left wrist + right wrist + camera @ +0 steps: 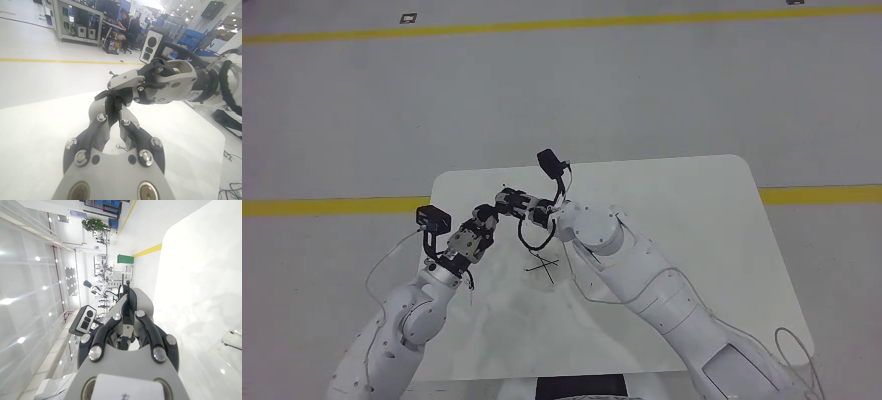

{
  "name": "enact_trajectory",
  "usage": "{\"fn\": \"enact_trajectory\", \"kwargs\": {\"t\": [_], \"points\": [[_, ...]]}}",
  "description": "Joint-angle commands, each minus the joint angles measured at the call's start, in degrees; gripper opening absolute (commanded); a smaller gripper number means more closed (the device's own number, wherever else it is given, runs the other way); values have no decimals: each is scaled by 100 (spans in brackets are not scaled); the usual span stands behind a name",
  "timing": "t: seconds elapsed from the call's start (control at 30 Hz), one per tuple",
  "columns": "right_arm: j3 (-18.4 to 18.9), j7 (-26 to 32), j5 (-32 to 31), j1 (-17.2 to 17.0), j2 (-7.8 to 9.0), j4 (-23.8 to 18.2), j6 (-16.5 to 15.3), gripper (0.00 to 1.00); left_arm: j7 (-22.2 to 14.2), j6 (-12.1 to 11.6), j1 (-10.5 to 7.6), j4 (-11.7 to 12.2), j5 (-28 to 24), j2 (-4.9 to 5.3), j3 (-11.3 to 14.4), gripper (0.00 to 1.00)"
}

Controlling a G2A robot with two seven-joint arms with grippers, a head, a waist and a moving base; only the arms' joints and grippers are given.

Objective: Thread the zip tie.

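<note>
Top view: we're seeing the left gripper point(486, 220) and right gripper point(508, 200) meeting tip to tip above the table point(692, 200). Both are pinching tight on the zip tie point(128, 286), and more black ties point(542, 265) are lying on the table beneath them.

the zip tie point(128, 285) is mostly hidden between the closed pads of the right gripper point(129, 294) and the left gripper point(113, 103). from above it is too small to tell; loose ties point(542, 266) at 5 o'clock of them merge, uncountable.
</note>
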Motion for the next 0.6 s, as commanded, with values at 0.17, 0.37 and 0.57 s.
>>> {"fn": "enact_trajectory", "kwargs": {"t": [0.17,0.37,0.57], "points": [[-20,9,1,12,-11,9,13,100,-15,0,7,-2,-29,11,8,0],[-8,-36,31,31,-23,24,43,100,-79,0,52,-40,-195,42,-25,0],[111,-3,107,38,-8,62,-28,100,-498,0,130,-195,-845,147,-139,0]]}}
